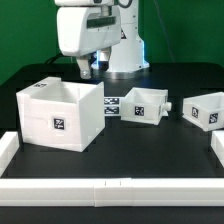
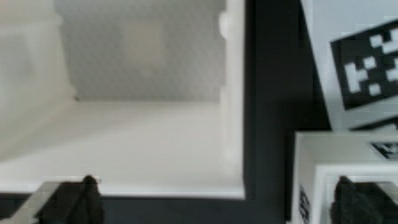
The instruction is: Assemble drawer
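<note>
A black table [image 1: 150,150] carried the three loose parts of a white plastic drawer, set in a row across the exterior view. The drawer housing [image 1: 60,115] stood upright toward the exterior view's left. It was a big box about as wide as it was deep, so it had no clear long axis. Its open side faced up and one tagged wall was turned to the camera. Just beside it lay the flat marker board [image 1: 111,106]. Past that came the middle tray [image 1: 145,105], then a strip of bare table, then the end tray [image 1: 205,110] near the exterior view's right edge. Each tray sat mouth up and showed a tagged wall. A small stub on the middle tray pointed toward the end tray, too small to be sure it was a knob.

The white arm [image 1: 80,30] hung over the housing's back corner. Its gripper [image 1: 85,68] [image 2: 214,205] was spread wide and held nothing. In the wrist view the dark fingers [image 2: 68,200] framed the housing's pale inner floor and one wall edge, touching neither. Beyond that edge were a black gap and a large tag.

A low white rail [image 1: 110,186] fenced the table along the front and both sides. Open table lay between the parts and the front rail. The room behind was mostly green.
</note>
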{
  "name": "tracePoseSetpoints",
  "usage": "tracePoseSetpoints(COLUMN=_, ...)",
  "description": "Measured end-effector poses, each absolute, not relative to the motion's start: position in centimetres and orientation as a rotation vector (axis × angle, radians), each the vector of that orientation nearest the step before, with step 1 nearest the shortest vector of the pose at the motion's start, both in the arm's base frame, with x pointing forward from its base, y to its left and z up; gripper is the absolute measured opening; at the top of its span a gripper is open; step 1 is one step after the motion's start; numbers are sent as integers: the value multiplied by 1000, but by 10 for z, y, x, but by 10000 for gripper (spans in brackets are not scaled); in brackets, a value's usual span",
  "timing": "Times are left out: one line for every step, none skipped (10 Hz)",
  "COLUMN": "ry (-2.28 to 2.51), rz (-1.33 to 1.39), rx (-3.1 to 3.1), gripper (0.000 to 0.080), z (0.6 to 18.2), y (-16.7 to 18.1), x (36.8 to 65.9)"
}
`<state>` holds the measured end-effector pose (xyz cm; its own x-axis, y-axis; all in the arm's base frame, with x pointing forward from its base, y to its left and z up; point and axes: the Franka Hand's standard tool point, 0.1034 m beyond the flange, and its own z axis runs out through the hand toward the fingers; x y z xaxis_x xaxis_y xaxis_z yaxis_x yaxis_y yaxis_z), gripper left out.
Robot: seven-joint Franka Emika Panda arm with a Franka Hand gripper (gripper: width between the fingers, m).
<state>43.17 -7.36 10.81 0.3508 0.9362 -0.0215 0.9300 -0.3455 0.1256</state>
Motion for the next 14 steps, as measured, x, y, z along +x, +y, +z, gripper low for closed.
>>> tracePoseSetpoints(ry=1689, rz=100, rx=2447, gripper=649, z=106, y=-77, x=431)
tracePoseSetpoints(ry=1657, rz=128, rx=2434, gripper=649, z=101, y=-78, x=428)
tracePoseSetpoints(ry=1670, rz=115, rx=2434, gripper=649, z=96, y=-89, x=421)
tracePoseSetpoints(ry=1670, rz=112, rx=2434, gripper=649, z=97, y=-87, x=423)
tracePoseSetpoints(ry=1674, rz=113, rx=2432, gripper=649, z=97, y=-86, x=424)
tracePoseSetpoints(ry=1674, rz=112, rx=2432, gripper=649, z=97, y=-86, x=423)
tracePoseSetpoints(ry=1675, rz=111, rx=2432, gripper=649, z=97, y=-86, x=423)
tracePoseSetpoints(ry=1674, rz=103, rx=2437, gripper=649, z=95, y=-86, x=422)
tracePoseSetpoints(ry=1670, rz=38, rx=2464, gripper=649, z=86, y=-87, x=418)
tracePoseSetpoints(ry=1673, rz=8, rx=2475, gripper=649, z=80, y=-85, x=419)
tracePoseSetpoints(ry=1679, rz=-25, rx=2483, gripper=649, z=74, y=-85, x=418)
tracePoseSetpoints(ry=1684, rz=-41, rx=2489, gripper=649, z=70, y=-83, x=417)
tracePoseSetpoints(ry=1694, rz=-39, rx=2490, gripper=649, z=65, y=-79, x=415)
tracePoseSetpoints(ry=1706, rz=-26, rx=2490, gripper=649, z=59, y=-76, x=412)
